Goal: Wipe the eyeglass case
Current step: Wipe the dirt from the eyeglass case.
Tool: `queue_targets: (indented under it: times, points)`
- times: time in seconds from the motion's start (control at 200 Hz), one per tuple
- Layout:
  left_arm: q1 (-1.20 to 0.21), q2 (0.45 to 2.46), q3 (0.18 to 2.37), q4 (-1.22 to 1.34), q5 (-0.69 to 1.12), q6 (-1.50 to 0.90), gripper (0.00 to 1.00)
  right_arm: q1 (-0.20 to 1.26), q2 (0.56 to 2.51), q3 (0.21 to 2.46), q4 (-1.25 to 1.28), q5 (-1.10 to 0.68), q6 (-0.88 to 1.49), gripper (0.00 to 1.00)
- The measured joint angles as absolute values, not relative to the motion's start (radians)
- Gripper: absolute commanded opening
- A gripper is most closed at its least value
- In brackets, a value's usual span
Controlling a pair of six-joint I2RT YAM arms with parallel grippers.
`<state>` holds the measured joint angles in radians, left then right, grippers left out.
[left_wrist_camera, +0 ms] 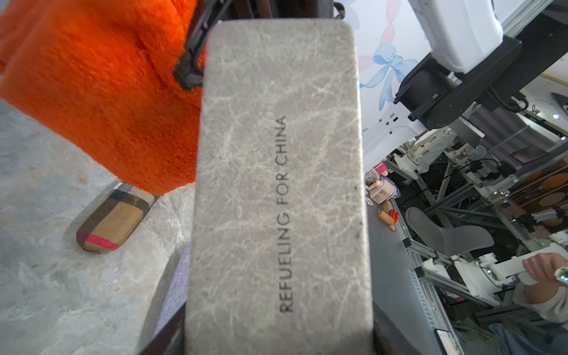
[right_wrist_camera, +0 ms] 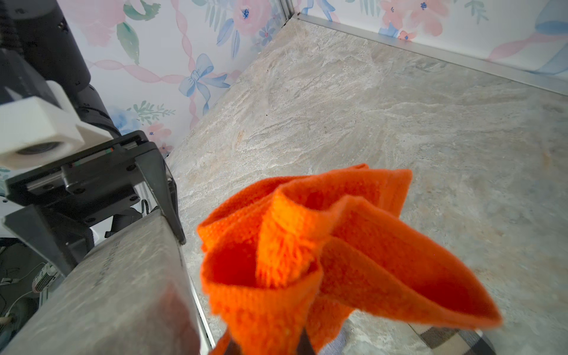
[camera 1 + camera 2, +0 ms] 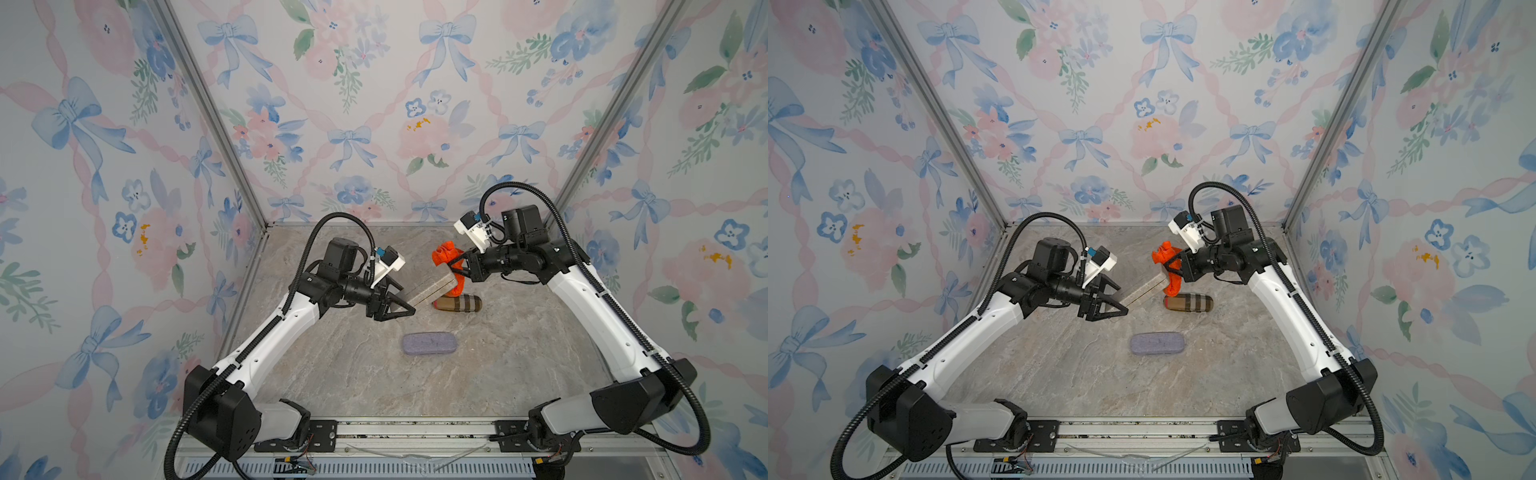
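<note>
Marble bench, floral walls. My left jaws grip the grey eyeglass case by its near end and hold it above the bench; that end is hidden between them. My right jaws are closed on the orange cloth, tips buried in it. Seen from above, the case's far end overlaps the cloth. Plaid case partly behind the cloth; felt case lies apart.

Overhead stereo, wrist views sharing grey case
</note>
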<state>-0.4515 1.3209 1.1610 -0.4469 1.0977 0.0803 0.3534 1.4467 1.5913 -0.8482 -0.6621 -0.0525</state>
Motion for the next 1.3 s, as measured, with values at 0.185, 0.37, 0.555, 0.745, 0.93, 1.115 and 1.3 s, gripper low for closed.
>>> queue_targets:
  times: [0.185,0.37,0.555,0.745,0.93,1.115,1.3]
  points:
    - [-0.453,1.325,1.155,-0.442,1.036,0.106,0.28,0.355,1.387,1.643,-0.854,-0.720,-0.015,0.00]
    - [-0.478,1.360,1.159,-0.443,1.028,0.130,0.28,0.375,1.309,1.617,-0.829,-0.806,0.015,0.00]
    - [-0.497,1.397,1.179,-0.485,0.983,0.132,0.27,0.411,1.393,1.570,-0.790,-0.849,0.015,0.00]
    - [-0.516,1.393,1.179,-0.534,0.920,0.132,0.27,0.374,1.475,1.515,-0.690,-0.922,0.038,0.00]
    - [-0.533,1.317,1.165,-0.532,0.913,0.132,0.27,0.312,1.491,1.484,-0.589,-0.954,0.072,0.00]
    - [-0.532,1.247,1.129,-0.475,0.916,0.132,0.27,0.287,1.470,1.465,-0.555,-0.962,0.118,0.00]
    - [-0.521,1.246,1.102,-0.470,0.912,0.132,0.27,0.287,1.384,1.438,-0.527,-0.989,0.176,0.00]
